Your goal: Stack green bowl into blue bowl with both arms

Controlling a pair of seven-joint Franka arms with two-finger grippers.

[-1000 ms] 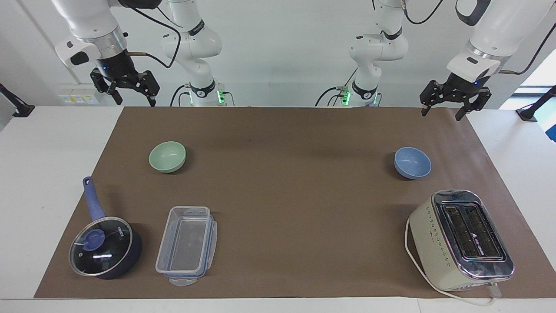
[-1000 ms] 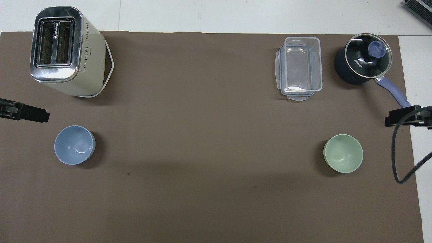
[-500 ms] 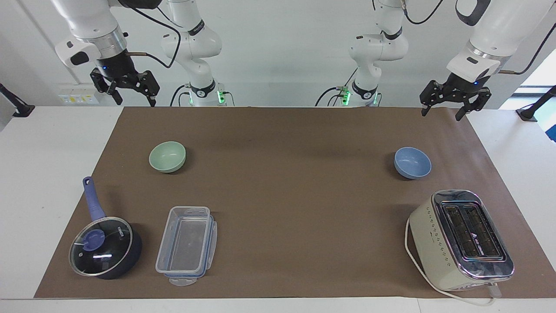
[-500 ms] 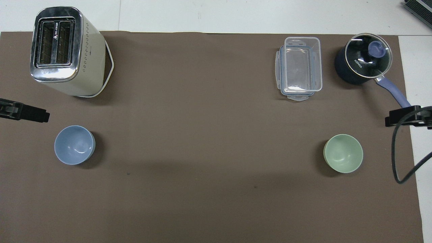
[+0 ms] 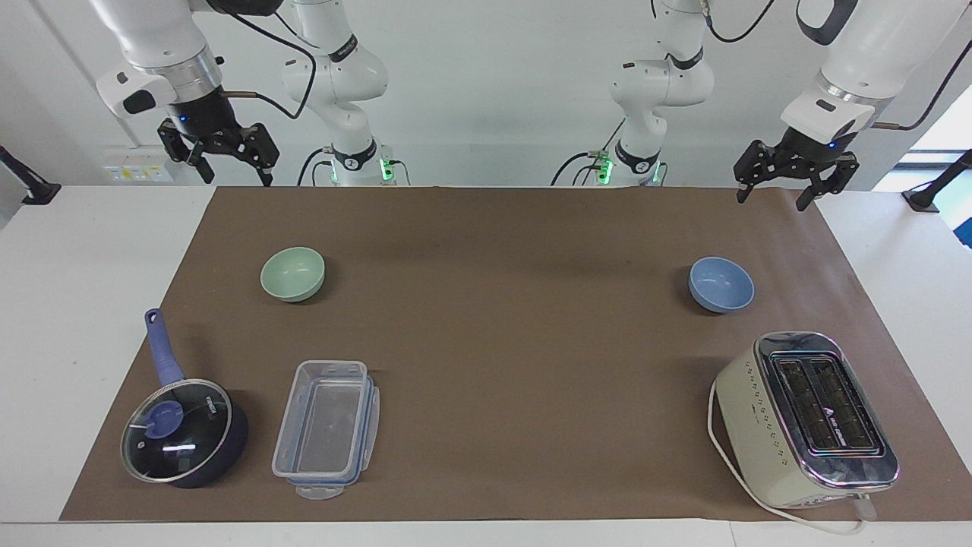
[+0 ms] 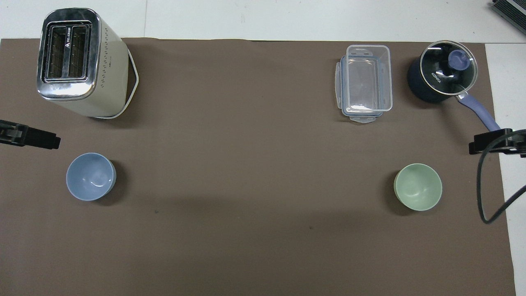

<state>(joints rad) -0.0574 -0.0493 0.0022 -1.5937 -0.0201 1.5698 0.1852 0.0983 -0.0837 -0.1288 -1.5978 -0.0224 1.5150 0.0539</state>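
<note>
The green bowl (image 5: 292, 273) stands upright and empty on the brown mat toward the right arm's end; it also shows in the overhead view (image 6: 418, 187). The blue bowl (image 5: 721, 284) stands upright and empty toward the left arm's end, and shows in the overhead view (image 6: 90, 176). My right gripper (image 5: 235, 171) hangs open and empty, raised over the mat's corner at the robots' edge, apart from the green bowl. My left gripper (image 5: 773, 194) hangs open and empty over the mat's other robot-side corner, apart from the blue bowl. Only the grippers' tips show in the overhead view.
A cream toaster (image 5: 805, 418) stands farther from the robots than the blue bowl. A clear plastic container (image 5: 326, 427) and a dark blue lidded saucepan (image 5: 182, 431) stand farther from the robots than the green bowl. The brown mat (image 5: 501, 342) covers the white table.
</note>
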